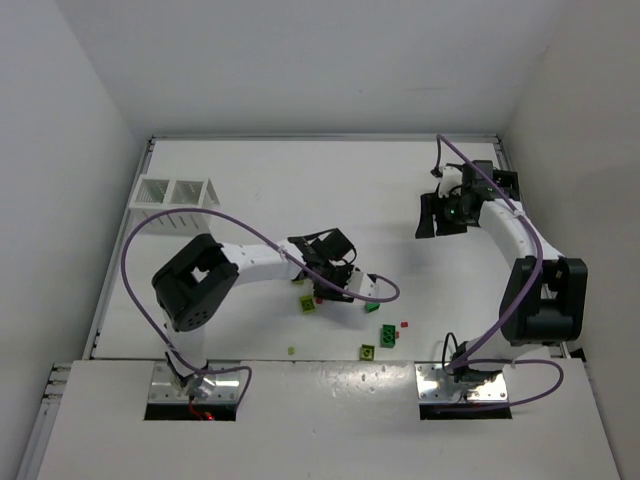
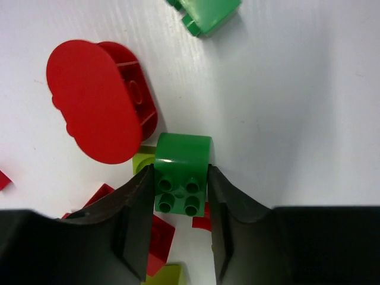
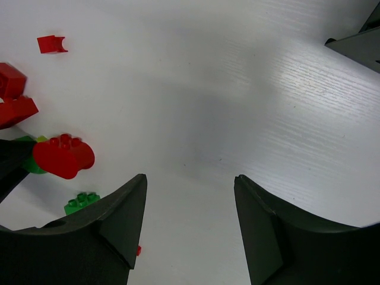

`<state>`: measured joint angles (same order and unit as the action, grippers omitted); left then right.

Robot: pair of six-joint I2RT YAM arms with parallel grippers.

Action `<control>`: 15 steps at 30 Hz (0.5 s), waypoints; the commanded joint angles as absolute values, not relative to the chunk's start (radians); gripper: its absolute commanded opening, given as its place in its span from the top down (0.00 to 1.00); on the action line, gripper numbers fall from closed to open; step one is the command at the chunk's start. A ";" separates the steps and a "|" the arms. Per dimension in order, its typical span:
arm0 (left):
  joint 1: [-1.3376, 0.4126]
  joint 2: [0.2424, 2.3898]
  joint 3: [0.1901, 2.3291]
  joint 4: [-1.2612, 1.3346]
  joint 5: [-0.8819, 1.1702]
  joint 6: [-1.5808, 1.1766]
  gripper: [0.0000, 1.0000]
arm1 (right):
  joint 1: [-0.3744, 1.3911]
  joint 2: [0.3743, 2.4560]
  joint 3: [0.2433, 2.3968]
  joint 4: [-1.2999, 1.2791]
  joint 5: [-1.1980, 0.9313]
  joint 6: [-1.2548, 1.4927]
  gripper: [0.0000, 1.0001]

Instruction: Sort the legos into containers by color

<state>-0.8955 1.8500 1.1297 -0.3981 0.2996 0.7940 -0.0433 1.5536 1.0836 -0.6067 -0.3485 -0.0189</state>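
In the left wrist view my left gripper [image 2: 180, 196] is shut on a green four-stud brick [image 2: 181, 172], one finger pressed on each side. It stands in a heap of legos: a flat round red piece [image 2: 98, 101], red bits [image 2: 159, 236], yellow-green bits [image 2: 142, 159] and another green brick [image 2: 205, 12]. From above, the left gripper [image 1: 328, 280] is at the table's middle. My right gripper [image 1: 440, 215] hangs open over bare table at the right, nothing between its fingers [image 3: 127, 219]. The white container [image 1: 175, 192] stands at the far left. The black container [image 1: 503, 180] is partly hidden behind the right arm.
Loose legos lie near the front: a yellow-green one [image 1: 307, 303], two green ones [image 1: 386, 335] [image 1: 367, 351] and a tiny red one [image 1: 404, 323]. The right wrist view shows red bricks [image 3: 12, 80] and a small red bit [image 3: 52, 44] at its left edge.
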 commanded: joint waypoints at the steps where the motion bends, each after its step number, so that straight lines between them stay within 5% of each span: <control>1: -0.919 1.818 1.091 -0.422 0.330 0.811 0.62 | -0.037 1.551 1.129 -0.595 -0.359 -0.031 0.39; 5: -0.919 1.731 1.051 -0.432 0.319 0.802 0.74 | -0.037 1.540 1.129 -0.604 -0.359 -0.031 0.39; 15: -0.805 1.319 1.032 -0.583 0.367 0.696 0.71 | -0.037 1.529 1.129 -0.604 -0.388 -0.031 0.39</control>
